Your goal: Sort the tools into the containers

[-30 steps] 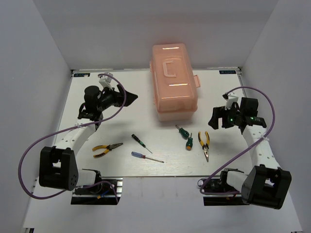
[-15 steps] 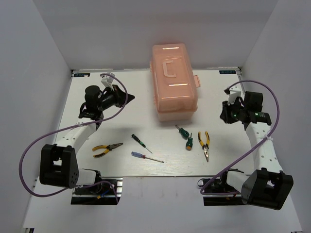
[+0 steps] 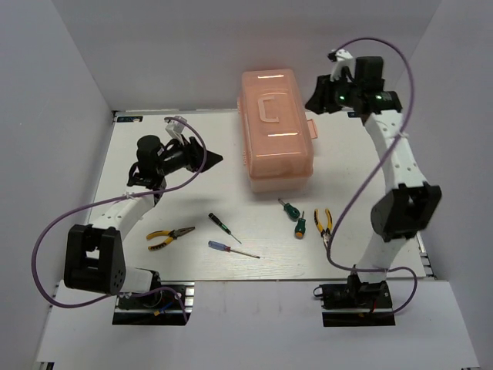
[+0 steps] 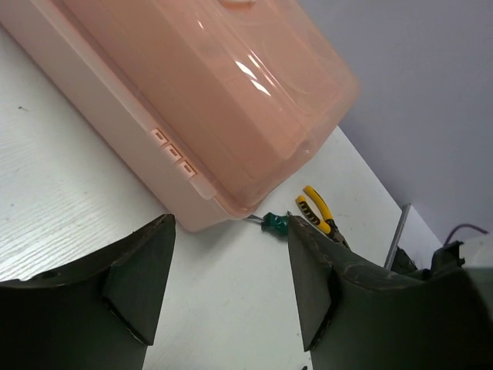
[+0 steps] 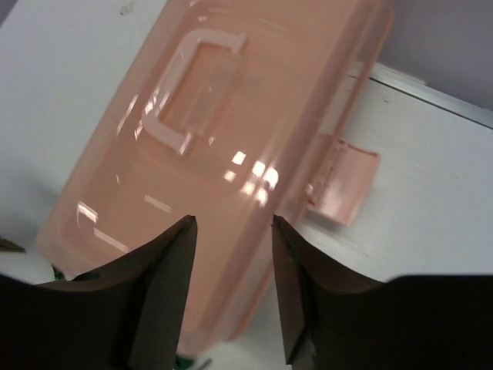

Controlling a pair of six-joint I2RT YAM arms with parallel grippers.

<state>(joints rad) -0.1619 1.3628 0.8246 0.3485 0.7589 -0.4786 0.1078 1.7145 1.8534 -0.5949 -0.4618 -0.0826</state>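
The left gripper [image 4: 231, 231] is open and empty, its jaws framing the near corner of the closed salmon-pink translucent plastic toolbox [image 4: 208, 100]. A stubby green-handled screwdriver [image 4: 273, 223] and yellow-black-handled pliers [image 4: 317, 212] lie just beyond the jaws. The right gripper [image 5: 231, 231] hangs open and empty above the toolbox lid, with the lid handle [image 5: 168, 77] ahead of its jaws.

— What colour is the toolbox [image 3: 276, 127]?
— Salmon-pink, half transparent. The pliers [image 3: 170, 235] have yellow and black handles.
— And the screwdrivers?
— The stubby screwdrivers [image 3: 290, 207] have green handles. One thin screwdriver [image 3: 216, 220] is black with green, the other thin one [image 3: 219, 246] blue with red. The cables [image 3: 33, 262] are purple, the table [image 3: 370, 154] white.
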